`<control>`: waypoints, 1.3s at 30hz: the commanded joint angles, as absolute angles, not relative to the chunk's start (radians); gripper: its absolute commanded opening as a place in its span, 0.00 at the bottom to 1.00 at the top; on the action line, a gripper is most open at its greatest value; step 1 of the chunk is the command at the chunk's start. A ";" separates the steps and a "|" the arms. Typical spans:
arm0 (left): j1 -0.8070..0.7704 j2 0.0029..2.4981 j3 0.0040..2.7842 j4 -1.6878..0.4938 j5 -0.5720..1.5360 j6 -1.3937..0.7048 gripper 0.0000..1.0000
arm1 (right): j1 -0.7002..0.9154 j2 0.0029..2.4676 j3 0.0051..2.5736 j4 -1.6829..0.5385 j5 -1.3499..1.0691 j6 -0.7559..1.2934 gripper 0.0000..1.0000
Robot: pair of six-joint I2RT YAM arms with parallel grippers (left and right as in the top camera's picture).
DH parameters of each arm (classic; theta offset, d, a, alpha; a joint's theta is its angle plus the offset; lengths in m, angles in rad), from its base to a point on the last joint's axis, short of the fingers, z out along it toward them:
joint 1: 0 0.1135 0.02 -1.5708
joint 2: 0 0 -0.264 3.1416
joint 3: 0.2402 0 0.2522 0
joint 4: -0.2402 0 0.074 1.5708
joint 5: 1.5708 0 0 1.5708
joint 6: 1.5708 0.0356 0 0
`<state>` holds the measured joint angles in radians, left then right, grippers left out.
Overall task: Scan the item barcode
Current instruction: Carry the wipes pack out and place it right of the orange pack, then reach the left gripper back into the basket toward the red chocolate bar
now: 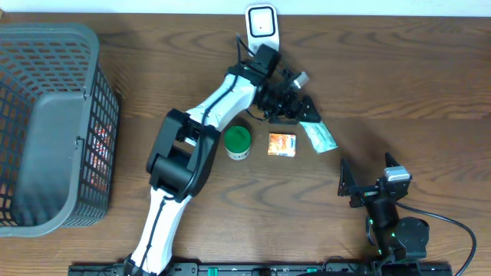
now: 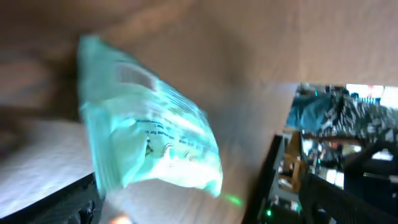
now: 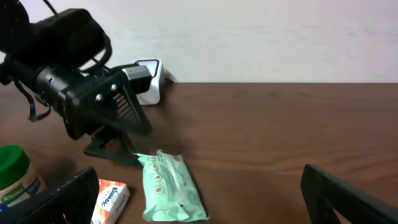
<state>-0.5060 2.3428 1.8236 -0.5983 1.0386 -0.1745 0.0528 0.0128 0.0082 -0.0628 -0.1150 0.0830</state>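
Observation:
A mint-green wipes pack [image 1: 317, 136] lies flat on the wooden table, just right of my left gripper [image 1: 295, 115]. That gripper is open, and one fingertip sits close to the pack's upper left corner [image 3: 171, 186]. In the left wrist view the pack [image 2: 149, 137] is blurred and lies ahead of the widely spread fingers [image 2: 62, 205]. The white barcode scanner [image 1: 261, 23] stands at the table's far edge behind the left arm. My right gripper [image 1: 368, 184] rests near the front edge, open and holding nothing, facing the pack.
An orange tissue box [image 1: 281, 144] and a green-lidded jar [image 1: 237, 143] sit left of the pack. A dark grey mesh basket [image 1: 46, 126] fills the far left of the table. The left arm stretches diagonally across the middle.

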 commanded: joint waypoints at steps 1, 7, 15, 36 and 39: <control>-0.479 2.259 1.872 -0.618 0.970 -0.205 0.99 | 0.060 0.008 0.006 -0.064 -0.110 0.073 0.99; -0.471 2.026 1.907 -0.772 0.647 -0.199 0.98 | 0.060 0.009 0.006 -0.064 -0.110 0.073 0.99; -0.438 1.605 1.912 -0.916 0.004 -0.201 0.98 | 0.060 0.009 0.006 -0.064 -0.110 0.073 0.99; 0.617 1.409 1.794 -1.174 0.111 -0.216 0.98 | 0.060 0.008 0.006 -0.064 -0.110 0.073 0.99; 0.650 1.451 1.723 -1.161 0.125 -0.133 0.98 | 0.060 0.009 0.006 -0.064 -0.110 0.073 0.99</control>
<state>0.6247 1.4139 1.7805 -1.1671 0.0490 -0.2451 0.0528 0.0124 0.0082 -0.0628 -0.1150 0.0830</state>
